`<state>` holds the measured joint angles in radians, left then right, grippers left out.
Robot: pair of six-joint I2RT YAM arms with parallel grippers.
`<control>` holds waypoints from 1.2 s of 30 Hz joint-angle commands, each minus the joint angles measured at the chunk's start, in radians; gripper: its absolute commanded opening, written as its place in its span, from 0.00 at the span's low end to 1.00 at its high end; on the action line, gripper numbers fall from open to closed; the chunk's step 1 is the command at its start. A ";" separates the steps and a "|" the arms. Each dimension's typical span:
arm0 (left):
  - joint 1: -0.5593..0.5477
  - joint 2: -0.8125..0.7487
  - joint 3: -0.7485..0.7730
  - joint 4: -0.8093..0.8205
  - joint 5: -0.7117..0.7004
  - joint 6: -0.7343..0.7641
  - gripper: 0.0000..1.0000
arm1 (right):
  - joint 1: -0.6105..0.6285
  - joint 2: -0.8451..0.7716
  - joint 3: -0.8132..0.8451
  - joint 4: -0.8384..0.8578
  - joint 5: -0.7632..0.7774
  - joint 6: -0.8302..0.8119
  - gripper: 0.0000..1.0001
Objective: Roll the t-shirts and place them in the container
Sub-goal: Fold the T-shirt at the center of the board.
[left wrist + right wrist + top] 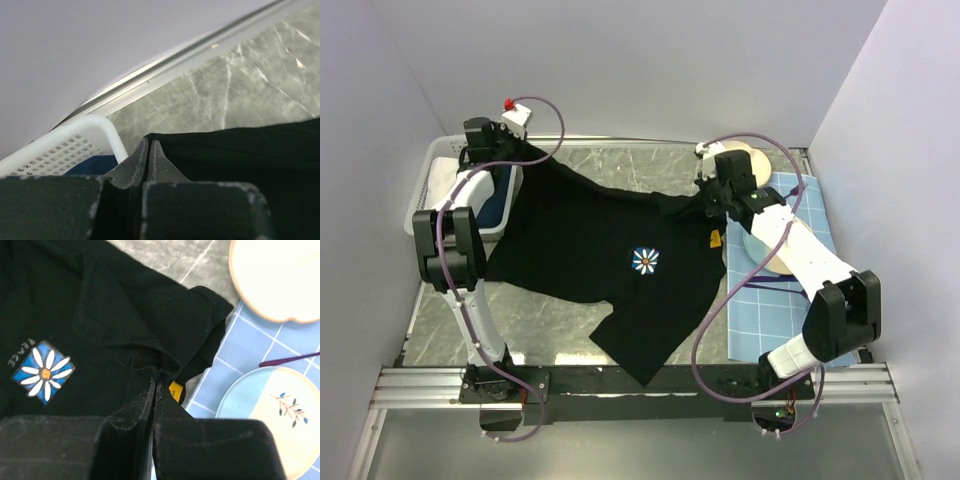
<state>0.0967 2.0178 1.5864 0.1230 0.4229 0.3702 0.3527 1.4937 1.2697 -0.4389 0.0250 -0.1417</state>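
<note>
Black t-shirt (pixel 590 240) lies spread over the middle of the grey marbled table (pixel 620 165), strung between the two arms. The left gripper (pixel 148 145) sits at the far-left corner with its jaws pressed together on the shirt's far-left tip, the cloth running off to its right. The right gripper (pixel 156 382) sits toward the far-right side with its jaws closed on a fold of the shirt just beside the small yellow mark (pixel 175 390). The held edge runs left to right along the far side of the table, so the shirt's long axis lies across the table. From that edge the cloth narrows to a point that reaches the middle of the near edge and overlaps the black rail there. The white-and-blue flower print (pixel 645 260) faces up, right of centre. Which way the neck points cannot be told. A white perforated basket (pixel 440 175) stands in the far-left corner, touching the left gripper's end of the shirt, with dark blue cloth (pixel 505 195) inside. Along the right edge lies a blue grid mat (pixel 770 310) bearing a cream plate (pixel 280 275) and a pale blue plate (pixel 265 410) with a sprig pattern, and the shirt's right corner overlaps the mat's edge.
</note>
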 commanded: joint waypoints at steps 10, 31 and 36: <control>0.012 -0.140 -0.126 -0.169 0.065 0.214 0.01 | 0.009 -0.165 -0.135 -0.067 -0.077 0.063 0.00; 0.028 -0.169 -0.132 -0.419 0.030 0.454 0.01 | 0.025 -0.296 -0.251 -0.098 -0.183 0.093 0.00; 0.029 -0.169 -0.144 -0.418 -0.007 0.480 0.01 | 0.025 -0.313 -0.253 -0.119 -0.241 0.108 0.00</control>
<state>0.1211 1.9060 1.4437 -0.2913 0.4431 0.8001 0.3706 1.2221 1.0206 -0.5407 -0.1589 -0.0570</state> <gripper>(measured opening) 0.023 0.010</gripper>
